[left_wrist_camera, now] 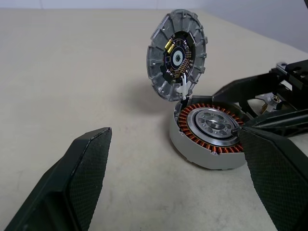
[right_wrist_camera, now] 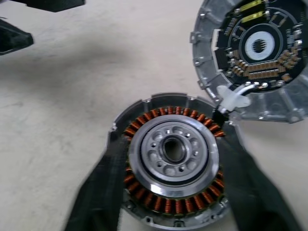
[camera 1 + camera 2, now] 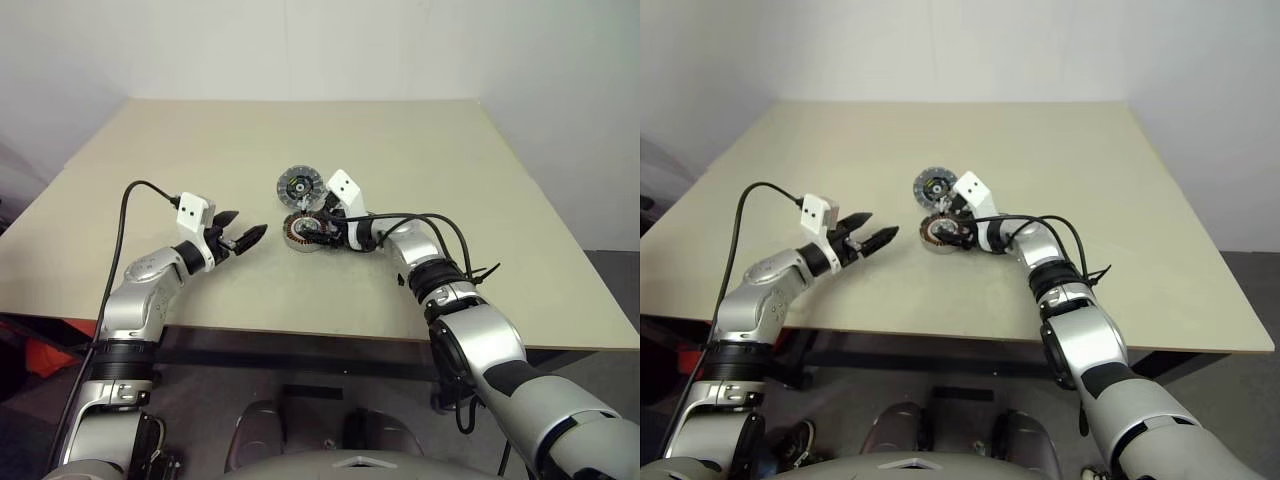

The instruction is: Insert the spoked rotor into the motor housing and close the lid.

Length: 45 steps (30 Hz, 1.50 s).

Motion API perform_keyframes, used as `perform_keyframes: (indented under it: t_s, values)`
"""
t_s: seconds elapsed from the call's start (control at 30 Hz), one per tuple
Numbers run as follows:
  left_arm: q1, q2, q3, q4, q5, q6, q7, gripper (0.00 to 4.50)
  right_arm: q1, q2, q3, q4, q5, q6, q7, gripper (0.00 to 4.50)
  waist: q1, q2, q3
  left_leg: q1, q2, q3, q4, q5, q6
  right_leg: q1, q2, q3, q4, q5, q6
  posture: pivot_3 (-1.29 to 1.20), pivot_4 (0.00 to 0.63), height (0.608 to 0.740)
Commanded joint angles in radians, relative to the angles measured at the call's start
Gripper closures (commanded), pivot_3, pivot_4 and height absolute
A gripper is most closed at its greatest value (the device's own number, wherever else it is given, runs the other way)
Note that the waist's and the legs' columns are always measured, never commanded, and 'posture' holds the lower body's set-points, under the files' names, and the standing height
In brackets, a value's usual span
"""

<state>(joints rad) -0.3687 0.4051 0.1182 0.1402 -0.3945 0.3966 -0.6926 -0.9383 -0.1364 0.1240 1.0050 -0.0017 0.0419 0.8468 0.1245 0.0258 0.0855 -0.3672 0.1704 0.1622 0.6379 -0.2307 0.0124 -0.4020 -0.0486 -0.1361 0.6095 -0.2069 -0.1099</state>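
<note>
Seeing shiny silver spoked rotor seated inside copper-wound grey motor housing, frame centre; right gripper released, straddling it; left gripper spread, empty. Dark round lid stood open; I feared knocking housing on withdrawal.

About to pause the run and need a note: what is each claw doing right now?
Left claw: open, holding nothing, beside the motor housing.
Right claw: open, fingers either side of the housing, with the spoked rotor seated inside.

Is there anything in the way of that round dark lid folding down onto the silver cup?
Yes: the right tool has a black finger on each side of the silver copper-wound motor housing, beneath the raised dark-grey round lid.
</note>
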Motion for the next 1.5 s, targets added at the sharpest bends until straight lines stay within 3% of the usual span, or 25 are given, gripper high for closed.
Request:
perform_keyframes:
  t_s: [0.03,0.47,0.57,0.7,0.83,0.93,1.1,1.5]
  values:
    - [-0.011,0.013,0.019,-0.031,-0.004,-0.017,0.003,0.0,-0.022,-0.003,-0.015,-0.032,0.01,-0.028,0.001,0.09,0.0,0.0,0.0,0.0,0.0,0.0,0.0,0.0,0.0,0.0,0.0,0.0,0.0,0.0,0.0,0.0,0.0,0.74]
    - [-0.018,0.009,0.014,-0.02,0.001,-0.023,0.001,0.0,0.006,-0.012,-0.045,-0.172,0.078,0.041,0.074,0.09,0.0,0.0,0.0,0.0,0.0,0.0,0.0,0.0,0.0,0.0,0.0,0.0,0.0,0.0,0.0,0.0,0.0,0.74]
    - [-0.022,0.008,0.013,-0.015,0.003,-0.026,0.001,0.0,0.005,-0.007,-0.042,-0.155,0.064,0.042,0.05,0.69,0.0,0.0,0.0,0.0,0.0,0.0,0.0,0.0,0.0,0.0,0.0,0.0,0.0,0.0,0.0,0.0,0.0,0.74]
    - [-0.022,0.01,0.013,-0.015,0.003,-0.027,-0.001,0.0,-0.001,-0.01,-0.032,-0.122,0.038,0.033,0.014,2.05,0.0,0.0,0.0,0.0,0.0,0.0,0.0,0.0,0.0,0.0,0.0,0.0,0.0,0.0,0.0,0.0,0.0,0.74]
    - [-0.022,0.011,0.014,-0.014,0.004,-0.027,-0.001,0.0,-0.011,-0.004,-0.033,-0.101,0.036,0.024,0.006,2.05,0.0,0.0,0.0,0.0,0.0,0.0,0.0,0.0,0.0,0.0,0.0,0.0,0.0,0.0,0.001,0.0,0.0,0.74]
    - [-0.023,0.012,0.013,-0.014,0.005,-0.027,-0.001,0.0,-0.019,0.006,-0.033,-0.087,0.036,0.023,0.002,2.59,0.0,0.0,0.0,0.0,0.0,0.0,0.0,0.0,0.0,0.0,0.0,0.0,0.0,0.0,0.0,0.0,0.0,0.74]
    - [-0.022,0.013,0.015,-0.016,0.006,-0.028,0.0,0.0,-0.027,0.039,-0.016,-0.039,0.013,0.002,-0.021,4.32,-0.001,0.0,0.0,0.0,0.0,0.0,0.0,0.0,0.0,0.0,0.0,0.0,0.0,0.0,0.0,0.0,0.0,0.74]
    - [-0.015,0.018,0.017,-0.026,0.005,-0.023,0.001,0.0,-0.06,0.059,-0.016,0.024,-0.008,-0.036,-0.05,4.44,-0.001,0.0,0.0,0.0,0.0,0.0,0.0,0.0,-0.001,0.0,0.0,0.0,0.0,0.0,0.0,0.0,0.0,0.74]
